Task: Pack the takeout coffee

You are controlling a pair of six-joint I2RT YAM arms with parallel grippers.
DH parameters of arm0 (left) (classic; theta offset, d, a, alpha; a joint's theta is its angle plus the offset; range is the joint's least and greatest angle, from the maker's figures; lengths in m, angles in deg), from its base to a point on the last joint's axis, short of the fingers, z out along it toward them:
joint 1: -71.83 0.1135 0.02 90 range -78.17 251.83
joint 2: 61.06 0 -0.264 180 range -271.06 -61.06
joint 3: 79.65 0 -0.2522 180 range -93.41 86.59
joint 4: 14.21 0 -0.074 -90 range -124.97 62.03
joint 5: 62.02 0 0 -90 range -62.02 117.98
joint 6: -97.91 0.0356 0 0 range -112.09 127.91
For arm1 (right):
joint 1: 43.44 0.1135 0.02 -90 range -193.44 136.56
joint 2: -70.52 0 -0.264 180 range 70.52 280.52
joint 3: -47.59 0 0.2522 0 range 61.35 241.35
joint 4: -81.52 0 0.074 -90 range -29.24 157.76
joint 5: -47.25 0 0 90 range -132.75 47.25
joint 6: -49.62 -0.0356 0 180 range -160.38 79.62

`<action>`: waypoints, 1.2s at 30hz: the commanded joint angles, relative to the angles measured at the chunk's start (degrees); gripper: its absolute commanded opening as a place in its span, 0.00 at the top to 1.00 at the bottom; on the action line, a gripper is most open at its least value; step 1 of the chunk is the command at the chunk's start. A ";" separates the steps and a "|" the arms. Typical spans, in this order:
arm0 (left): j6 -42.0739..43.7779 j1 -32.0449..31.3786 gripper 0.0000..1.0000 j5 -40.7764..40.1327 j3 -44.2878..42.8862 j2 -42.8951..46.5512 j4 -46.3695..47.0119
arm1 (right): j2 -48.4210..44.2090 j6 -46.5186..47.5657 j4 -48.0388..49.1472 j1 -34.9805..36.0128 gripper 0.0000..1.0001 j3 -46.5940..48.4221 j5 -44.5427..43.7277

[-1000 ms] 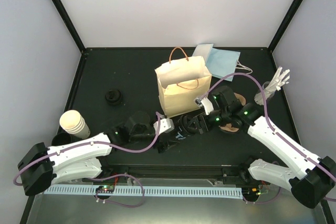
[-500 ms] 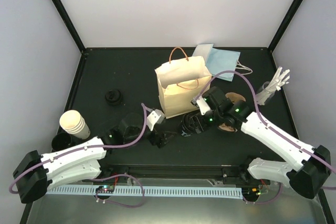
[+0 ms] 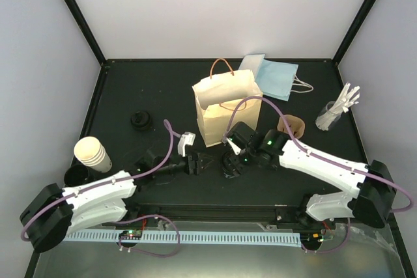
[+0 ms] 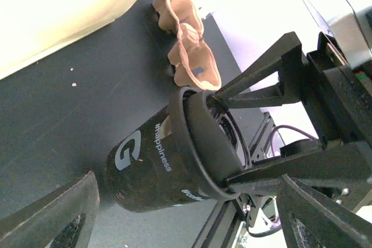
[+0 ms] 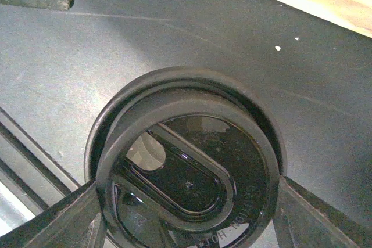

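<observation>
The takeout coffee is a black cup with white print and a round black lid, not cream-white. It shows in the left wrist view (image 4: 157,166) and lid-on in the right wrist view (image 5: 192,172). My right gripper (image 5: 189,201) is shut on the lid's rim, one finger on each side, just in front of the tan paper bag (image 3: 225,112). I cannot tell whether the cup touches the table. My left gripper (image 3: 197,163) is open and empty, just left of the cup, its fingers (image 4: 52,219) apart from it. The bag stands upright and open.
A brown pulp cup carrier (image 3: 291,125) lies right of the bag. A stack of lidless cream cups (image 3: 91,153) stands at the near left, with a black lid (image 3: 140,120) beyond it. Blue bags (image 3: 273,75) lie behind the tan bag. A holder of white cutlery (image 3: 335,112) stands at the right.
My right gripper has moved left and nearer with the cup, uncovering the carrier. My left gripper has drawn back to the left and away from the cup.
</observation>
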 commanded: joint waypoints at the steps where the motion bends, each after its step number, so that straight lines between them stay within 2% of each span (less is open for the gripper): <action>1: -6.19 1.28 0.16 4.54 -0.27 -3.76 6.01 | 2.42 -0.50 0.47 2.18 0.28 1.22 -4.98; 7: -9.24 1.67 0.21 8.82 -0.68 -10.49 11.26 | 4.20 -0.47 0.63 3.48 0.28 1.12 -6.36; 13: -11.64 1.72 0.26 9.81 -0.95 -14.76 14.54 | 4.08 -0.59 1.69 3.91 0.28 -0.01 -6.48; 29: -11.71 1.72 0.28 9.61 0.13 -16.89 18.27 | 4.21 -0.75 2.74 4.37 0.27 -1.97 -6.85; 36: -11.33 1.63 0.31 9.77 -0.54 -17.59 16.42 | 3.77 -0.76 2.82 4.35 0.27 -2.05 -6.93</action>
